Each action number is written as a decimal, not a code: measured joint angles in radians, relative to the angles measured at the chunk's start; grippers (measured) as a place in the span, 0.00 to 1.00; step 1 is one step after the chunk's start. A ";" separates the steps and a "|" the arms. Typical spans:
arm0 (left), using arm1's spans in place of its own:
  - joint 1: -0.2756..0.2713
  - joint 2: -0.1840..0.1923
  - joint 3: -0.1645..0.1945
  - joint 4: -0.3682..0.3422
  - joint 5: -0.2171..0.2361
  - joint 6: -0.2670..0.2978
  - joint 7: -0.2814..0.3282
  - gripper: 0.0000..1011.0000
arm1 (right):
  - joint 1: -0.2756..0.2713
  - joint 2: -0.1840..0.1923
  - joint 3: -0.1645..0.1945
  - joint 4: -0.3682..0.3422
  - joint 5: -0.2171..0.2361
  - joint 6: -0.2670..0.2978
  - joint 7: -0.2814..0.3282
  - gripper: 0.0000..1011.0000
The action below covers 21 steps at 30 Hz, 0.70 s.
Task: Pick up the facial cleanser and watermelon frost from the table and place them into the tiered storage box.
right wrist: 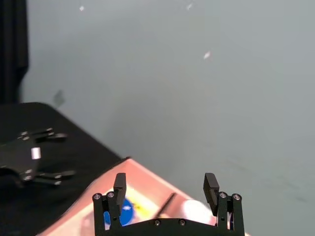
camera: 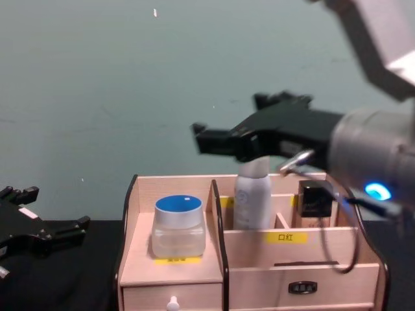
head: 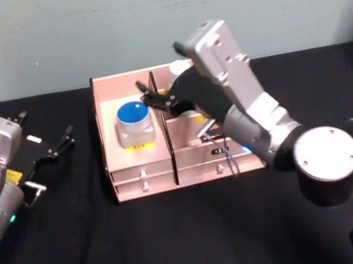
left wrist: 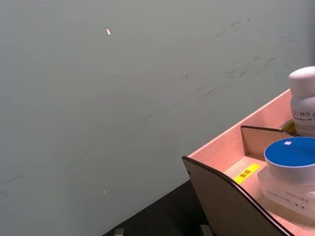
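Black fingers of the right gripper [head: 148,96] stand apart with nothing between them, hovering over the tiered storage box [head: 139,171] above its centre divider; the right wrist view confirms the gap between its fingers [right wrist: 119,187].

Straight under it, at 6 o'clock in the chest view, a white bottle [camera: 252,194] stands upright in a rear cell just right of the divider. At 8 o'clock from the gripper, a clear jar with a blue lid [camera: 179,225] sits upright in the left compartment, on the step above a yellow label [left wrist: 246,173]. Which of the two is the facial cleanser and which the watermelon frost cannot be told; the print is unreadable. Both look already placed, so the job reads as done or nearly so.

Handling, as a judgement:
- Bottle: rigid plastic, light, smooth sides, tall and narrow, so it will tip easily. Grip the body mid-height, not the domed cap.
- Jar: squat, stiff, likely heavier per size, glossy walls may slip. Pinch across the body below the lid.

A dark small item [camera: 313,199] stands in the cell at 3 o'clock from the bottle. Front drawers [head: 142,175] are closed.

At 9 o'clock from the box, the left gripper [head: 51,147] is parked low over the black table [head: 179,238], fingers spread, empty, well apart from the box.
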 joint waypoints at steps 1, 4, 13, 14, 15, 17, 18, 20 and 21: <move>0.000 0.000 0.000 0.000 0.000 0.000 0.000 0.99 | -0.007 0.003 0.007 -0.009 -0.003 -0.006 -0.004 0.99; 0.000 0.000 0.000 0.000 0.000 0.000 0.000 0.99 | -0.034 0.019 0.039 -0.044 -0.009 -0.023 -0.012 0.99; 0.000 0.000 0.000 0.000 0.000 0.000 0.000 0.99 | -0.086 0.051 0.142 -0.082 -0.010 -0.031 -0.014 0.99; 0.000 0.000 0.000 0.000 0.000 0.000 0.000 0.99 | -0.089 0.052 0.151 -0.081 -0.010 -0.032 -0.016 0.99; 0.000 0.000 0.000 0.000 0.000 0.000 0.000 0.99 | -0.090 0.052 0.160 -0.078 -0.010 -0.032 -0.019 0.99; 0.000 0.000 0.000 0.000 0.000 0.000 0.000 0.99 | -0.094 0.053 0.185 -0.067 -0.009 -0.032 -0.026 0.99; 0.000 0.000 0.000 0.000 0.000 0.000 0.000 0.99 | -0.094 0.053 0.194 -0.061 -0.009 -0.032 -0.028 0.99; 0.000 0.000 0.000 0.000 0.000 0.000 0.000 0.99 | -0.094 0.051 0.209 -0.050 -0.008 -0.032 -0.033 0.99; 0.000 0.000 0.000 0.000 0.000 0.000 0.000 0.99 | -0.094 0.050 0.224 -0.036 -0.008 -0.031 -0.037 0.99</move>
